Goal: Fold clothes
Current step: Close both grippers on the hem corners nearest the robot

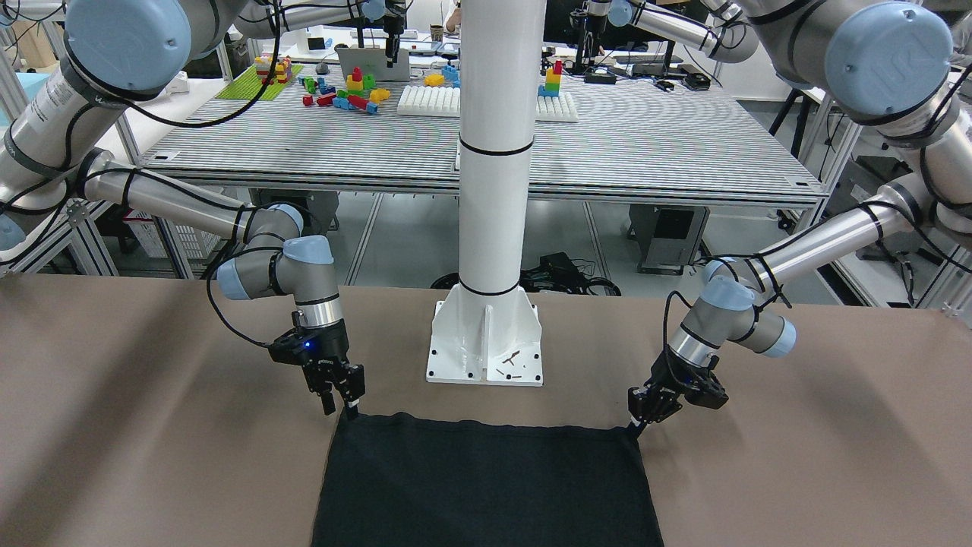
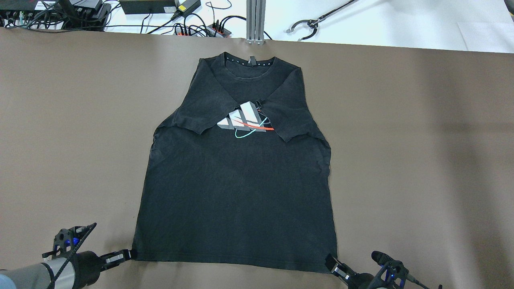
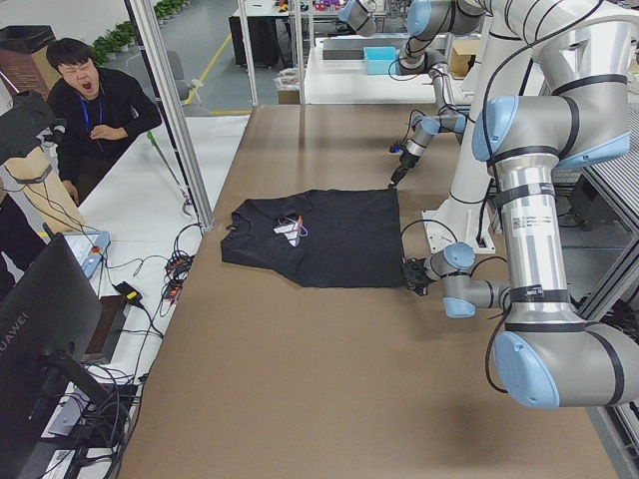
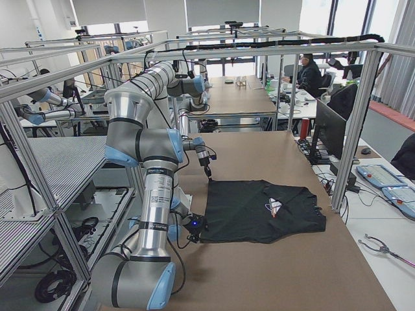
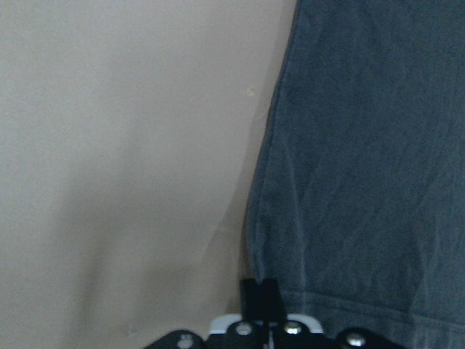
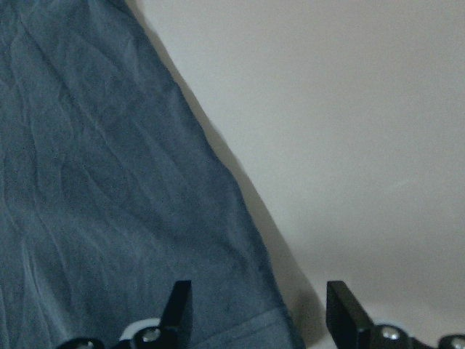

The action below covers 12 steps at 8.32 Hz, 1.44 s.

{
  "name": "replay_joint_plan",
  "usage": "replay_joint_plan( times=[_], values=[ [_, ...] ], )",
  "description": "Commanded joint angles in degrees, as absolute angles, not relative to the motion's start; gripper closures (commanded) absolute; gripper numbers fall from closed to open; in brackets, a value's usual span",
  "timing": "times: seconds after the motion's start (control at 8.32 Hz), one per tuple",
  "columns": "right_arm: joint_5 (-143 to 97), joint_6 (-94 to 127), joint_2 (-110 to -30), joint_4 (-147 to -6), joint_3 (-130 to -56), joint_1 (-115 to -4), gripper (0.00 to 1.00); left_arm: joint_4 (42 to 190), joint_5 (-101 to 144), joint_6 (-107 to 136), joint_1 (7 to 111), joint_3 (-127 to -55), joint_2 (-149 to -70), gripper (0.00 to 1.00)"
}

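While the shirt (image 2: 237, 188) lies flat and front up in the middle of the table (image 2: 421, 160), its two near corners, by the robot-side edge, are being worked.

At the hem (image 2: 235, 263) corner towards the table's left edge, the left gripper (image 5: 261, 297) points steeply down. Its jaws are seen pressed together right on that corner, so the hem looks to be pinched there, though the cloth between the pads cannot be made out.

At the other hem corner the right gripper (image 6: 258, 309) is held over the fabric with jaws spread, one finger above the shirt and one beyond its side edge. The corner is straddled but not yet nipped, so a closing there is judged to be the step in hand.

Both corners are wanted so that the hem can be carried evenly, without skewing.

Farther out, the sleeves (image 2: 200, 108) are already turned in over the chest, partly covering the print (image 2: 245, 120).

Farthest off, the collar (image 2: 249, 66) is found near the far edge, probably where the hem is meant to go.
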<state>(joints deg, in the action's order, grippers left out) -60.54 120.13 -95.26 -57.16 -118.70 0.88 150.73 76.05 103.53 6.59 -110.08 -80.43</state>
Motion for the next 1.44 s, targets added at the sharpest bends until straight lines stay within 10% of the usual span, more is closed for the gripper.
replay_joint_plan(
  times=[0.0, 0.84, 1.32],
  values=[
    [-59.41, 120.23, -95.1, -57.04, -118.57, 2.02, 0.64, 150.65, 76.11, 103.54, 6.59, -110.04, -80.51, 1.0],
    [-59.15, 119.79, -95.1, -57.3, -116.98, 2.02, 0.47, 150.73, 76.03, 103.54, 6.59, -109.95, -80.51, 1.0],
    [-59.15, 119.97, -94.75, -57.57, -117.07, 2.55, 0.77, 150.73, 76.03, 103.54, 6.5, -109.95, -80.51, 1.0]
  ],
)
